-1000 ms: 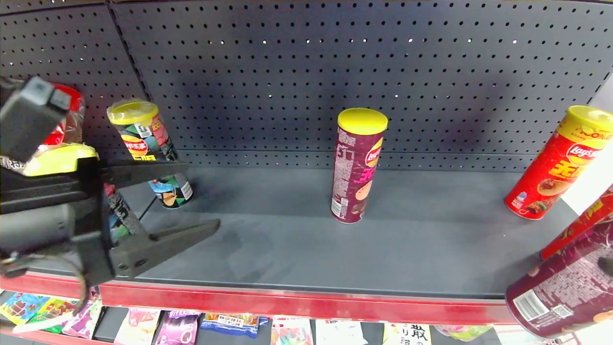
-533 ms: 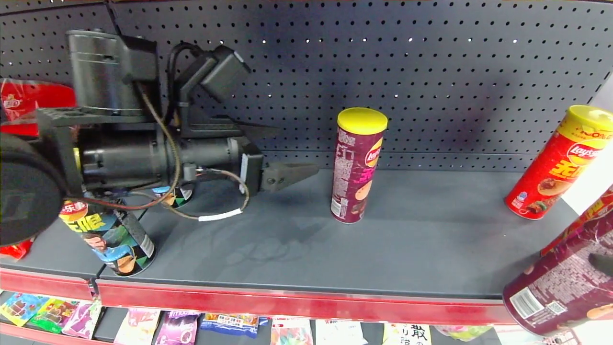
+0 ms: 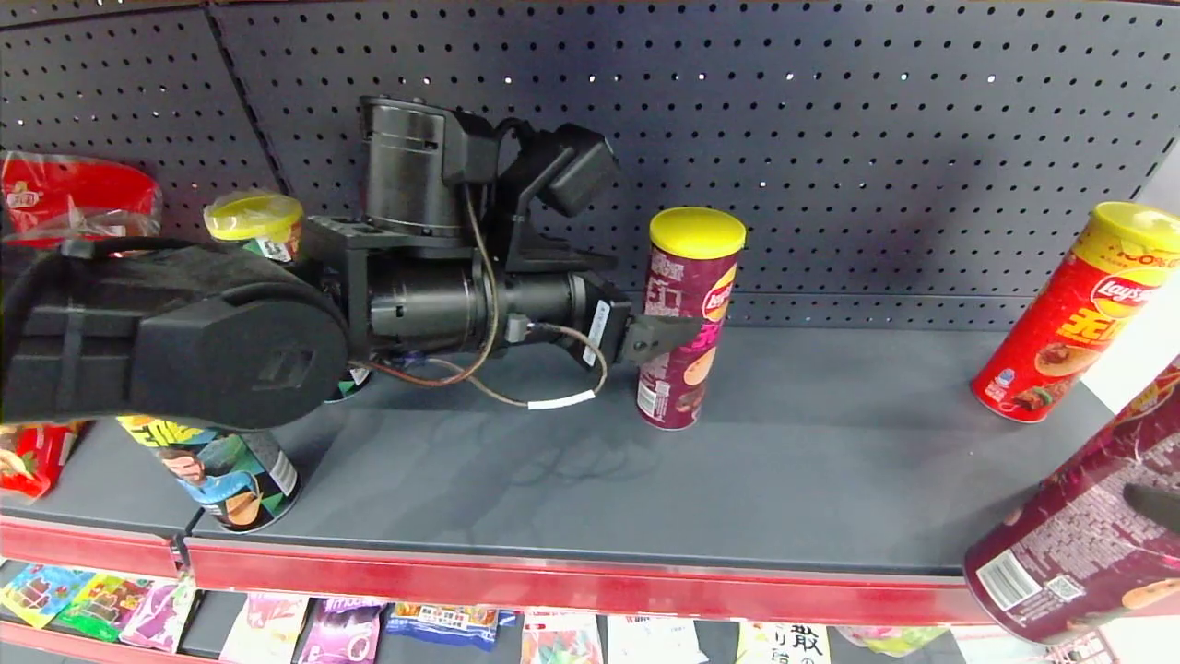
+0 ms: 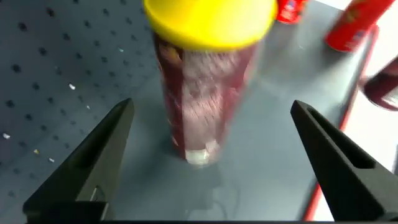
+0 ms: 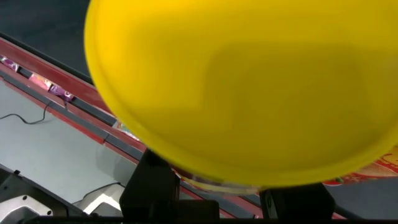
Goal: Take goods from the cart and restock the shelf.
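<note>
Chip cans are the goods. Nearest, a held purple chip can (image 3: 1069,553) lies tilted off the shelf's (image 3: 572,480) front right corner, pinched in the right gripper (image 3: 1160,505) and not yet placed; it has barely shifted. At the front left edge the front patterned can (image 3: 226,475) now stands free. A second ago the left arm was over it. That arm has since swept to mid-shelf, and the left gripper (image 4: 211,109), jaws spread wide, now brackets the standing purple chip can (image 3: 687,323) without closing on it. My guess is that it means to shift this can to make room.

Count:
- Purple cans: two.
- Patterned cans: two, with the rear patterned can (image 3: 253,221) by the back panel.
- Red chip cans (image 3: 1074,318): two.
- Red snack bags (image 3: 74,194): two.
</note>
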Controlling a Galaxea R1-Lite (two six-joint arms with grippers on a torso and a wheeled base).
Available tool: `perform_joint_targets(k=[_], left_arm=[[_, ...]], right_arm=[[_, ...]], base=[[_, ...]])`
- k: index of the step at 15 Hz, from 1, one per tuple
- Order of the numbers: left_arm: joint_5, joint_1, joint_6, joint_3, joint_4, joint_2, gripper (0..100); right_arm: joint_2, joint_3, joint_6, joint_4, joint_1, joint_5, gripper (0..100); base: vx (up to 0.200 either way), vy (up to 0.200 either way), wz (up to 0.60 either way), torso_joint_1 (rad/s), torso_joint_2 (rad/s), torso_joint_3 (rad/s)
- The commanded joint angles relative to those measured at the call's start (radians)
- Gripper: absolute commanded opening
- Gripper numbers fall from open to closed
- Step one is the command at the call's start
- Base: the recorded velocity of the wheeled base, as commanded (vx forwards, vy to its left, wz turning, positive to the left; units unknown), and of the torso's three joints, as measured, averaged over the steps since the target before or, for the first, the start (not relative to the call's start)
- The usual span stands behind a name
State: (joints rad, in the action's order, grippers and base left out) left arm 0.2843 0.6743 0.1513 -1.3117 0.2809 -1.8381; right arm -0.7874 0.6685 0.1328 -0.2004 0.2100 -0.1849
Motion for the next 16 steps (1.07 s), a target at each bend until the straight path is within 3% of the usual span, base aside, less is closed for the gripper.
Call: perform_joint_targets(k=[1, 5, 16], left_arm=[[-0.034, 0.005, 0.001, -0.070, 0.000, -0.075, 100], [-0.057, 0.044, -0.001, -0.139, -0.005, -0.127, 100], [-0.143, 0.077, -0.001, -0.262, -0.008, -0.217, 100]], right_arm=[[-0.012, -0.004, 0.001, 0.021, 0.000, 0.001, 0], [-0.027, -0.006, 0.001, 0.045, 0.000, 0.002, 0], [-0.029, -0.010, -0.005, 0.045, -0.001, 0.002, 0]], base=[[0.000, 0.000, 0.00, 0.000, 0.00, 0.000], [0.000, 0.000, 0.00, 0.000, 0.00, 0.000], [0.000, 0.000, 0.00, 0.000, 0.00, 0.000]])
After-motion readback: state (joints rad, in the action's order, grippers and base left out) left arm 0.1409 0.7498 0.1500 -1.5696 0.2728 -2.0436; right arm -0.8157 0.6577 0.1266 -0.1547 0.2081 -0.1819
